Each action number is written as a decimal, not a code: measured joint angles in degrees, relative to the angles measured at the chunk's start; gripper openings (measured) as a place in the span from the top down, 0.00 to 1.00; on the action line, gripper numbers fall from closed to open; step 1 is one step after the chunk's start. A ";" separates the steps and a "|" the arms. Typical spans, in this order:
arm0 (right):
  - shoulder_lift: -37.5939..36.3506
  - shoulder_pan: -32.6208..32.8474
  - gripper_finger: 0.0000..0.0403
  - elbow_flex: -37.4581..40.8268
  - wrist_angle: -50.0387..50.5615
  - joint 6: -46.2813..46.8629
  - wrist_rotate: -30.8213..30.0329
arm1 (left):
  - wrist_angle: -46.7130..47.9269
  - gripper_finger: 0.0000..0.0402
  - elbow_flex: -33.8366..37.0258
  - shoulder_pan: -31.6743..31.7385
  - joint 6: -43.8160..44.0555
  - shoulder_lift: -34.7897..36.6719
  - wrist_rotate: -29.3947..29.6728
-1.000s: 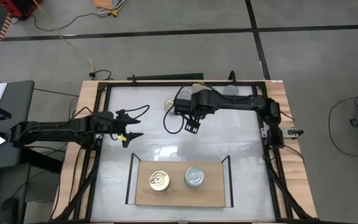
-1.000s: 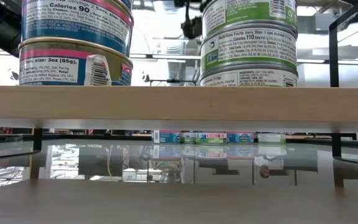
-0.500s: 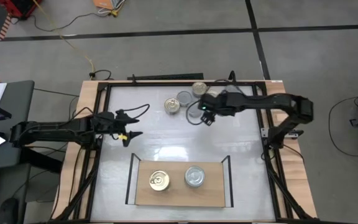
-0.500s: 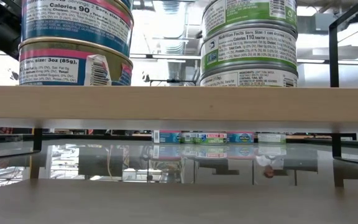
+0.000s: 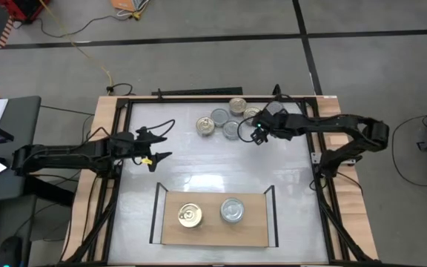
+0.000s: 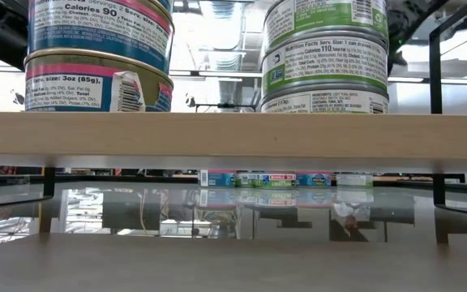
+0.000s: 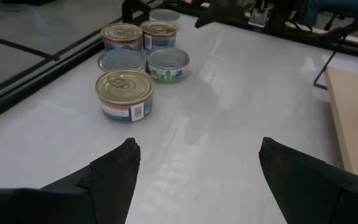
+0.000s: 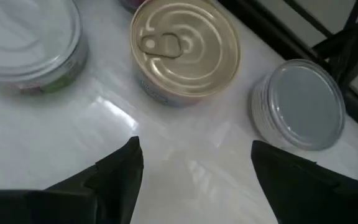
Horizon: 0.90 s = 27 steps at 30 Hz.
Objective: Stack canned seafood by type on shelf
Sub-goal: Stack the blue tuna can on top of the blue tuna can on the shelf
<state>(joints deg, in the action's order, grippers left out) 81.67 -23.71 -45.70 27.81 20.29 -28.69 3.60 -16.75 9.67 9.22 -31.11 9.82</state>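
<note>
The shelf (image 5: 213,231) stands at the table's near edge and carries two stacks of tins: a gold-lidded stack (image 5: 190,215) and a silver-lidded stack (image 5: 232,211), which the low view shows as a blue-pink stack (image 6: 100,49) and a green stack (image 6: 324,49). Several loose tins (image 5: 228,119) rest on their bases by the far edge. My right gripper (image 5: 258,134) hovers open beside them. In its wrist view a gold-lidded tin (image 8: 185,50) and a silver-lidded tin (image 8: 303,102) lie just past the fingers (image 8: 114,177). My left gripper (image 5: 155,153) waits open at the table's left, touching nothing.
Black metal frame rails (image 5: 199,96) run along the far edge behind the loose tins. The shelf's black uprights (image 5: 155,211) stand at both ends of the board. The white tabletop (image 5: 213,167) lies bare between the loose tins and the shelf.
My right gripper has travelled from the table's middle toward the far right, ending beside the loose tins, and its arm has swung clear of the tins it was covering. The tins and the shelf stacks have stayed in place.
</note>
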 joint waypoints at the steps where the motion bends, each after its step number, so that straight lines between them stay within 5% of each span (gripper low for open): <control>1: 0.00 -0.81 0.19 0.91 -2.61 -0.80 -0.05 | -0.04 0.21 0.00 -0.02 0.00 0.00 -0.05; 14: 0.13 -9.09 0.22 8.32 -25.03 -5.12 -2.91 | -0.02 0.21 0.00 -0.02 -0.62 0.00 -0.20; 27: 0.15 -8.27 0.22 12.05 -28.97 -3.81 -2.80 | -0.81 0.21 0.00 -0.01 -0.51 0.00 -0.18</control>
<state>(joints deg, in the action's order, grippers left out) 81.82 -31.98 -33.65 -1.16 16.48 -31.48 2.79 -16.75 9.66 8.71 -31.11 9.64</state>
